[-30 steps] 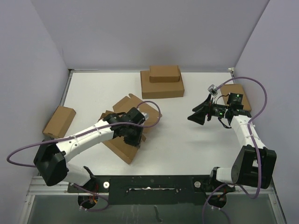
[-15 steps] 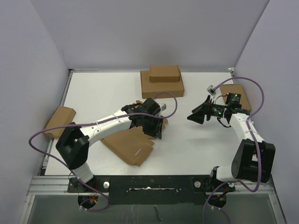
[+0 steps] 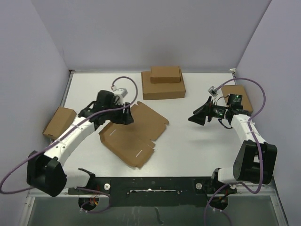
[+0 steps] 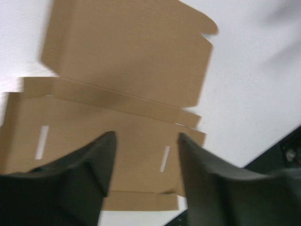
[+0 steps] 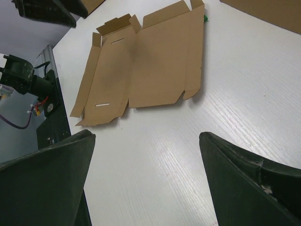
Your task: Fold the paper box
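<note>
Paper box (image 3: 136, 132) flat beneath left tool (image 3: 123, 117), jaws parted, empty; right tool (image 3: 196, 115) gaping, apart.

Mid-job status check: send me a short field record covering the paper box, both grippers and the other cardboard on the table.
paper box: unfolded, lying flat on the table
left gripper: open, empty, above the paper box
right gripper: open, empty, to the right of the paper box
back stack: small box on large box
left-edge box: closed
right-side box: partly hidden by the right arm
fold progress: none visible
</note>
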You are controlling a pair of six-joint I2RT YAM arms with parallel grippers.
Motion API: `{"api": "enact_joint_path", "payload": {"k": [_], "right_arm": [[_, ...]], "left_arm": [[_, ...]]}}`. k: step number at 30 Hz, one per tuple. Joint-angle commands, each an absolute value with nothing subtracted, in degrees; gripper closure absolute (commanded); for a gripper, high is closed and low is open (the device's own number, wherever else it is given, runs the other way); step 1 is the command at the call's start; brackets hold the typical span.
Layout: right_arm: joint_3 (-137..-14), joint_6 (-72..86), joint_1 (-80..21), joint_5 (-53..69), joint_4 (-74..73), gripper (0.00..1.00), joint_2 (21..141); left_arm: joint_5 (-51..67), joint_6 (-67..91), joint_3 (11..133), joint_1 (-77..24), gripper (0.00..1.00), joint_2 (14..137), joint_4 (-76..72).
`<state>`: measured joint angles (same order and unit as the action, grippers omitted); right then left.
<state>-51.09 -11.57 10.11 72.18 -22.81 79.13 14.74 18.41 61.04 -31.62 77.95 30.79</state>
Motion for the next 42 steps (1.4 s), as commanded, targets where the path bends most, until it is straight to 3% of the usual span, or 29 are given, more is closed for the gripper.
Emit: {"api": "enact_joint_path", "payload": {"k": [1,2,4,10,15,20,31,35,40,42], "right_arm": [[-52.39,-11.90,9.59,73.99,-21.36,0.02,78.73],[-52.36,-11.87,9.56,74.19,-21.29,0.02,78.82],[-52.30,-11.91,9.57,74.48,-21.20,0.02,79.07],[-52.27,-12.14,9.54,74.88,-21.25,0.02,79.80],[-52.38,-12.48,9.62,74.88,-21.55,0.02,79.91],[-52.65,-12.74,9.65,74.88,-22.02,0.02,80.00],[-52.92,-12.83,9.62,74.72,-22.15,0.02,80.42],[-52.91,-12.96,9.62,74.56,-22.36,0.02,80.51],[-52.91,-12.92,9.66,74.62,-22.36,0.02,80.61],[-52.91,-12.92,9.67,74.66,-22.31,0.02,80.52]], "left_arm": [[20.26,11.47,57.08,-19.56,0.41,68.74,22.90],[22.88,9.18,56.86,-16.99,0.30,68.09,21.66],[27.62,7.66,57.42,-12.84,0.16,68.78,19.49],[42.81,6.18,68.88,-7.21,0.13,86.56,23.66],[47.59,4.29,80.85,-7.03,0.20,102.04,32.98],[43.08,1.50,87.92,-7.17,0.23,112.25,38.56],[42.12,-0.38,93.43,-7.70,0.35,123.34,40.69],[42.56,-0.53,95.13,-7.73,0.52,126.36,42.02],[42.72,-0.60,95.26,-8.38,0.66,127.07,41.81],[42.85,-0.62,94.74,-8.59,0.77,126.79,41.20]]}}
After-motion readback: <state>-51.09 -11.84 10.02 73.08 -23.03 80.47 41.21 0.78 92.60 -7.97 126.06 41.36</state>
